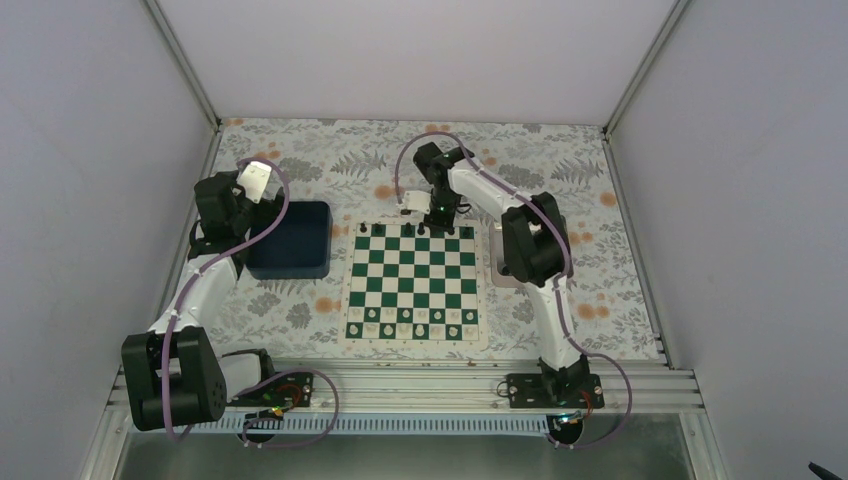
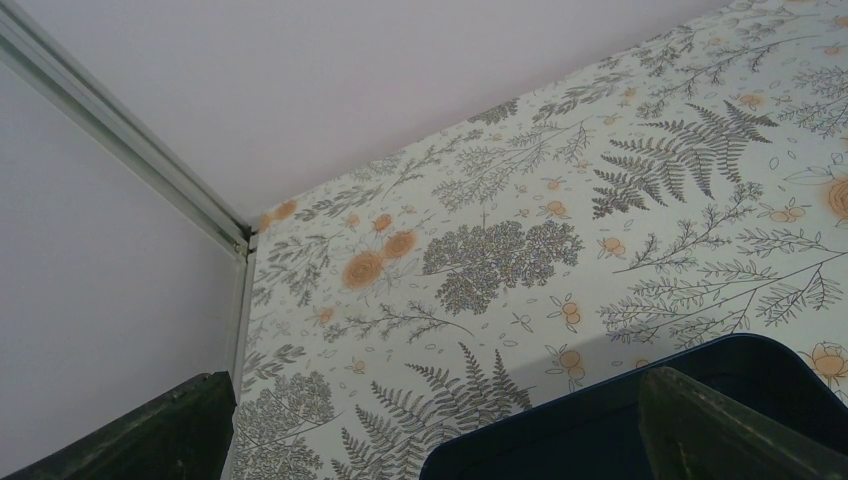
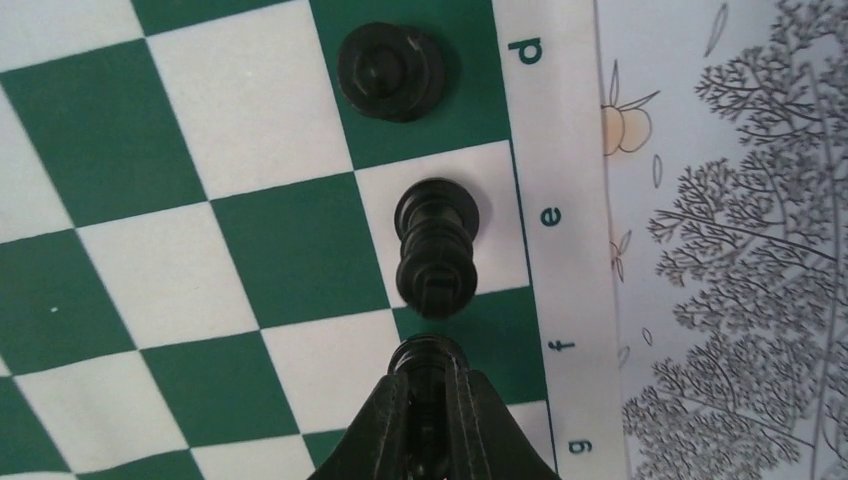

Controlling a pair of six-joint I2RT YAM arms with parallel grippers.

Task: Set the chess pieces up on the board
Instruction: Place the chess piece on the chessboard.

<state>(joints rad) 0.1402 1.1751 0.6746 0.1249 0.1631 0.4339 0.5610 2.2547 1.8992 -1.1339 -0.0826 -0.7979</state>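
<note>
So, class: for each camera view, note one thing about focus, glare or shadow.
Top external: even light, chess pieces on the board too small to resolve. Left wrist: tablecloth sharp, left gripper dark and soft. Right wrist: squares crisp, right gripper, shut on a black piece, loses detail.

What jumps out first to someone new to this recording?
The dark green and white square chessboard sits mid-table, small cream pieces along its near rows. At its far edge the right gripper, jaws shut, holds a small black chess piece. The left gripper hangs open by the dark blue bin.
</note>
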